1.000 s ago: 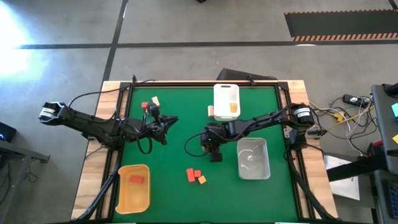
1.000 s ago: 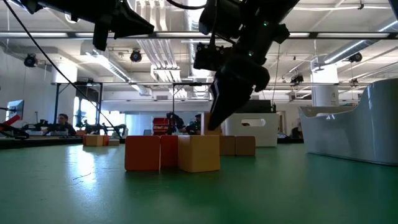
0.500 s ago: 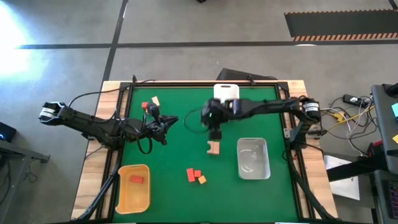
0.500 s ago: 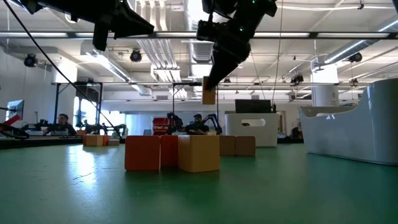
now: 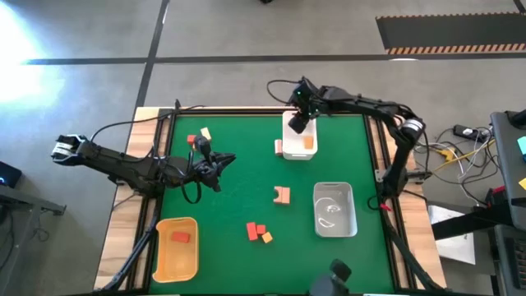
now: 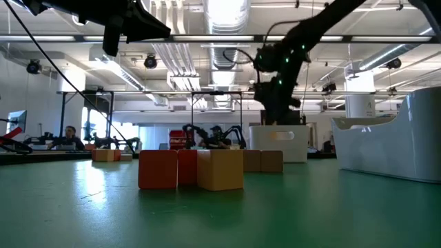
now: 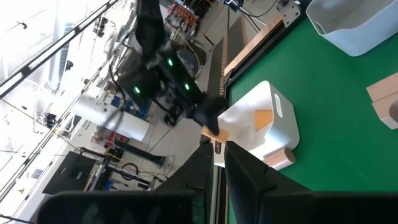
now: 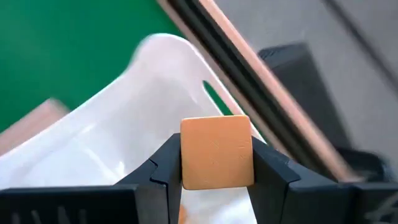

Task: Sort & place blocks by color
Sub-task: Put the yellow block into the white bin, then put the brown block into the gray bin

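My right gripper [image 5: 296,125] hangs over the far end of the white tray [image 5: 289,154], shut on an orange block [image 8: 216,151]. An orange block [image 5: 308,141] lies in that tray, and a tan bar [image 5: 279,147] rests against its left wall. Two tan blocks [image 5: 282,195] sit mid-table. Two red blocks [image 5: 256,232] and an orange one [image 5: 267,238] lie nearer. A red block [image 5: 191,140] and a tan one [image 5: 205,132] sit far left. Another red block [image 5: 181,238] lies in the yellow tray [image 5: 164,261]. My left gripper [image 5: 223,159] waits left of centre. My right gripper pinches the orange block by two opposite side faces [image 8: 186,155], one finger [image 8: 158,171] on each side. It comes from above, slanting down. The block is lifted clear, above the white tray's far end [image 8: 155,93]; the left wrist view shows it there too [image 7: 214,132].
The clear tray [image 5: 334,227] stands on the right side of the green mat. Black rails [image 5: 371,140] edge the mat. In the low view the red and orange blocks [image 6: 189,169] stand in front, with the white tray [image 6: 279,143] behind.
My right gripper has risen from the mid-table tan blocks with one orange block shut in its fingers. It has carried the block toward the far edge, over the white tray. Two tan blocks have stayed where they were.
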Controlling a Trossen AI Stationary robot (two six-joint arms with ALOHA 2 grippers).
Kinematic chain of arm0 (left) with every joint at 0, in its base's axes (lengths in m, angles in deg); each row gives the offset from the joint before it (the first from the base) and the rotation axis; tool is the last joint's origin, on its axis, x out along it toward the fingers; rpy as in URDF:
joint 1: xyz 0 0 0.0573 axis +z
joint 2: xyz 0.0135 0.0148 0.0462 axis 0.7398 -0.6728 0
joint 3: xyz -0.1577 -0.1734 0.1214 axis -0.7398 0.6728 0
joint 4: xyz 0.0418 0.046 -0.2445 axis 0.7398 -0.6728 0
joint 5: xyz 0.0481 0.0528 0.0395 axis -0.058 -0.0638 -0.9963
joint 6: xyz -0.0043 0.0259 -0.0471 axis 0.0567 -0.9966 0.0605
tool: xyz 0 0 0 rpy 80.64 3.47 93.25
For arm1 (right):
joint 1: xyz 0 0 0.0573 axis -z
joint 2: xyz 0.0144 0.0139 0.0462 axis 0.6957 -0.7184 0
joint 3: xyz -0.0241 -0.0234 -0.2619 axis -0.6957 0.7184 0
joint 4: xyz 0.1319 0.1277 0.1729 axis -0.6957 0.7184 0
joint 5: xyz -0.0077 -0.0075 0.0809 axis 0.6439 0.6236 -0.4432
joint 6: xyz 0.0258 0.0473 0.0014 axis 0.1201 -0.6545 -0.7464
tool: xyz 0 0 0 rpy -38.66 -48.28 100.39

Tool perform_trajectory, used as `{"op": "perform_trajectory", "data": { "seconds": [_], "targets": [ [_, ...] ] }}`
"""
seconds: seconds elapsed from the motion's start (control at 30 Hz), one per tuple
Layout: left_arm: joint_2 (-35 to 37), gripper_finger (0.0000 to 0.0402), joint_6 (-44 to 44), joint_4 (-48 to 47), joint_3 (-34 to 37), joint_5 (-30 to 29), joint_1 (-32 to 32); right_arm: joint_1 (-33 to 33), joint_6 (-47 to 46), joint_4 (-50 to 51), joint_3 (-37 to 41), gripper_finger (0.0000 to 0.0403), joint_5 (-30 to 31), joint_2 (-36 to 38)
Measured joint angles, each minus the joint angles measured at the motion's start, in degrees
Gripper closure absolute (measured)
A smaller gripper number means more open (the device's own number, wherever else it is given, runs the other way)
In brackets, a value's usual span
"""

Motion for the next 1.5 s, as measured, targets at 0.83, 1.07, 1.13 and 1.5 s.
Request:
{"op": "perform_trajectory", "data": {
  "seconds": [0.83,1.07,1.13,1.5],
  "targets": [
    [0.00,0.0378,-0.02,-0.02,0.00,0.00,0.02,-0.85,-6.93,-4.49,0.97,0.0233,-7.84,-0.96],
    [0.00,0.0378,-0.02,-0.01,0.00,-0.01,0.02,-2.91,-8.02,-4.06,0.97,0.0243,-7.85,3.28],
    [0.00,0.0378,-0.02,0.00,0.00,0.00,0.00,-4.35,-8.18,-3.34,0.97,0.0246,-7.82,4.49],
    [0.00,0.0378,0.01,-0.02,0.04,-0.01,0.02,-20.13,-6.99,-0.83,0.97,0.0263,-8.32,9.48]
  ]
}}
